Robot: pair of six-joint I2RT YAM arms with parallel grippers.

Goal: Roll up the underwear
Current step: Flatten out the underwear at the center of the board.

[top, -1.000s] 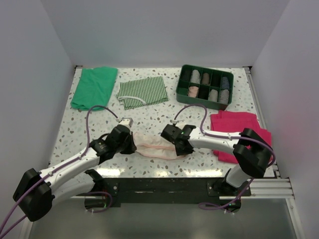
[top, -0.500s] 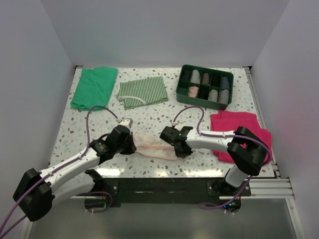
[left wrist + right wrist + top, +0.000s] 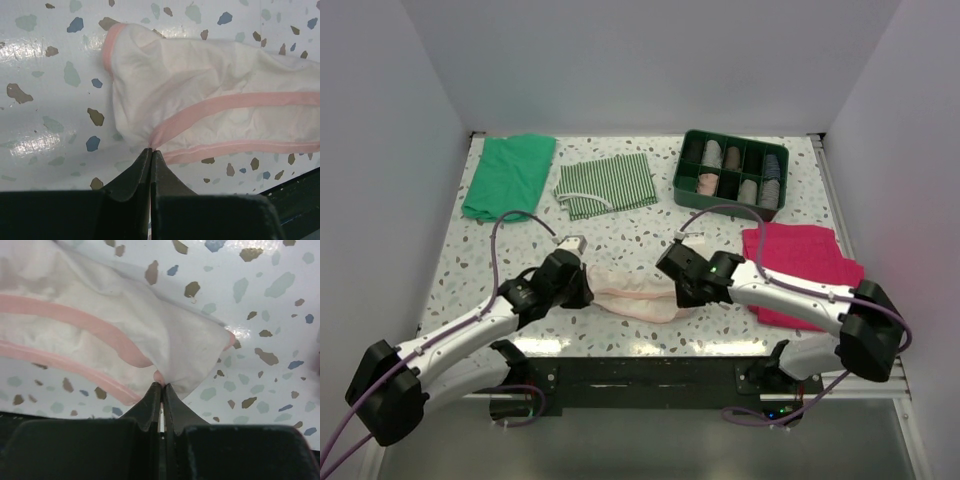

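Note:
The underwear [image 3: 632, 292], pale pink with darker pink edging, lies flat and stretched sideways on the speckled table between my two arms. My left gripper [image 3: 582, 290] is shut on its left edge; in the left wrist view the black fingertips [image 3: 151, 151] pinch the pink band of the underwear [image 3: 200, 95]. At the garment's right end my right gripper [image 3: 682, 292] is shut on the fabric. The right wrist view shows the underwear [image 3: 110, 315] bunched into the closed tips of that gripper [image 3: 163, 385].
A green divided box [image 3: 730, 172] with rolled items stands at the back right. A magenta cloth [image 3: 802, 268] lies under the right arm. A green-and-white striped cloth [image 3: 607, 184] and a plain green cloth [image 3: 508, 174] lie at the back left.
My right gripper has closed on the underwear's right end, and its arm has swung its elbow out to the right. The left arm has stayed put.

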